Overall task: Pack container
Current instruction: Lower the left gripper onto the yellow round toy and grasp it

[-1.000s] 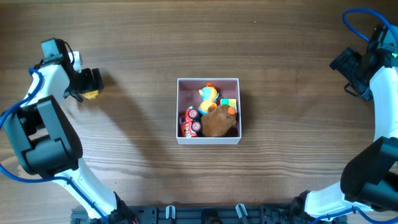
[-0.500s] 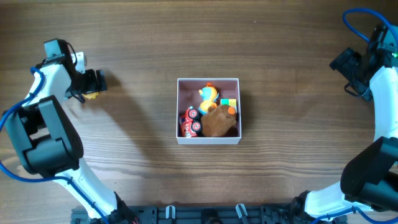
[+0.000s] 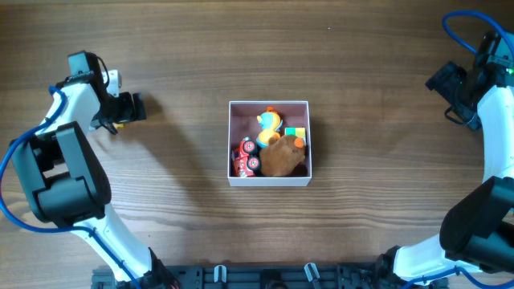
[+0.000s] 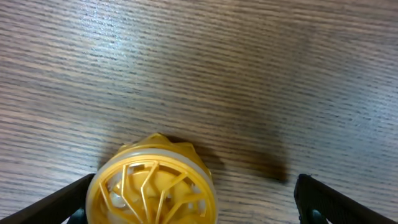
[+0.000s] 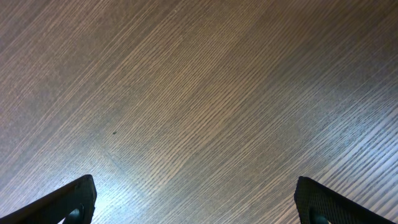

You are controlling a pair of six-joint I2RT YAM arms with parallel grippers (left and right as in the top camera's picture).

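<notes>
The container (image 3: 230, 141), a square white-walled box with a pink inside, sits at the table's middle. It holds a yellow duck toy (image 3: 269, 122), a red car (image 3: 246, 156), a brown plush (image 3: 283, 157) and a coloured cube (image 3: 295, 133). My left gripper (image 3: 134, 108) is open at the far left, low over the table. A round yellow spoked toy (image 4: 152, 193) lies between its fingers, against the left finger; only a sliver shows in the overhead view (image 3: 120, 125). My right gripper (image 3: 444, 80) is open and empty over bare wood at the far right.
The wooden table (image 3: 177, 56) carries nothing else in view. The arms' bases stand at the front edge, left and right of the middle.
My left gripper has moved right and a little forward, and now covers most of the yellow toy. The right arm and the container have not moved.
</notes>
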